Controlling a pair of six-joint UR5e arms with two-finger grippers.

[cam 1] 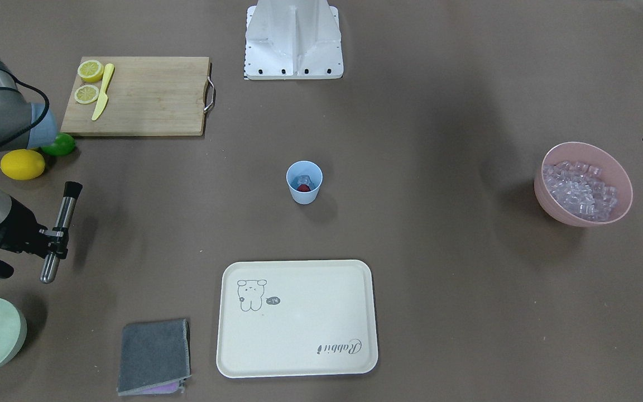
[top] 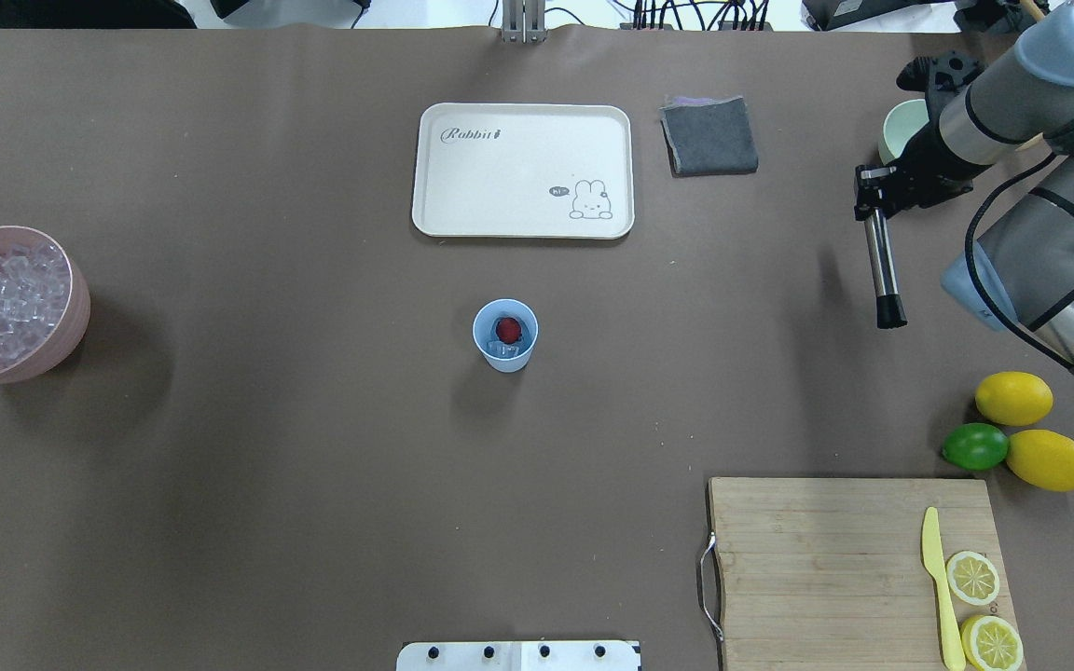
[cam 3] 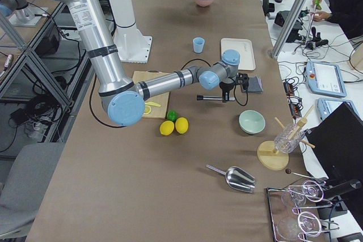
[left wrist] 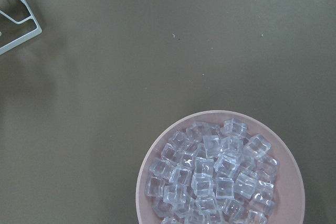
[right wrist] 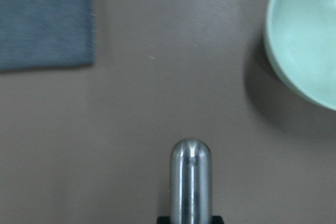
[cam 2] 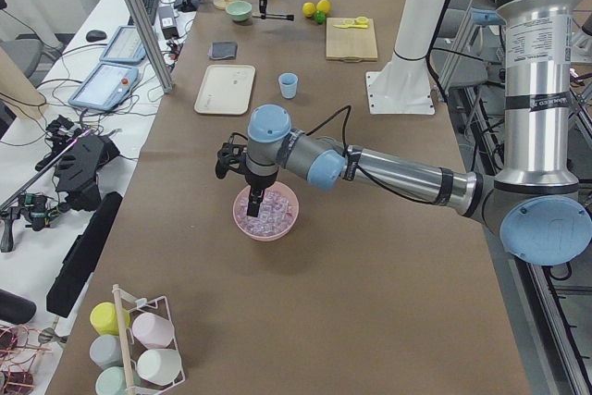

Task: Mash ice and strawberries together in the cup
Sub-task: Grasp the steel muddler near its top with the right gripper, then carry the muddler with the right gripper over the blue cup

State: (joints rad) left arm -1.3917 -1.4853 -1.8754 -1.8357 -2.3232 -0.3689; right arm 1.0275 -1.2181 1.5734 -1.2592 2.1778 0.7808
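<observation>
Centre stage: a small light-blue tapered plastic cup (top: 505,363) stands upright in the middle of the surface, well apart from both arms.
Strawberry: one small red strawberry (top: 507,328) sits down inside the cup, on the side nearer the tray.
Ice: a few clear ice cubes (top: 500,350) share the cup with the strawberry. The big heap of glassy cubes (left wrist: 210,177) is over in a round pink plastic bowl (cam 1: 550,209), near the end of the surface on the robot's left.
Right tool: the right tool (cam 1: 53,241) is clamped across a slim stainless-steel muddler with a black head (cam 1: 65,212). It carries the muddler level above the surface, black head toward the robot, rounded steel end toward the operators' side.
Right wrist view: that rounded end shows between a folded grey cloth (right wrist: 42,19) and a pale green bowl (right wrist: 315,40).
Left tool: the left tool (cam 2: 252,203) hangs over the pink bowl, pointing down at the cubes. Wide or narrow, I cannot tell.
Tray: a cream rectangular tray with a rabbit drawing (top: 500,177) lies past the cup on the operators' side.
Board: a wooden cutting board (top: 826,559) on the robot's right carries two lemon halves (top: 973,577) and a yellow plastic knife (top: 938,587).
Loose fruit: two whole lemons (top: 1014,398) and a green lime (top: 975,446) lie near the board.
</observation>
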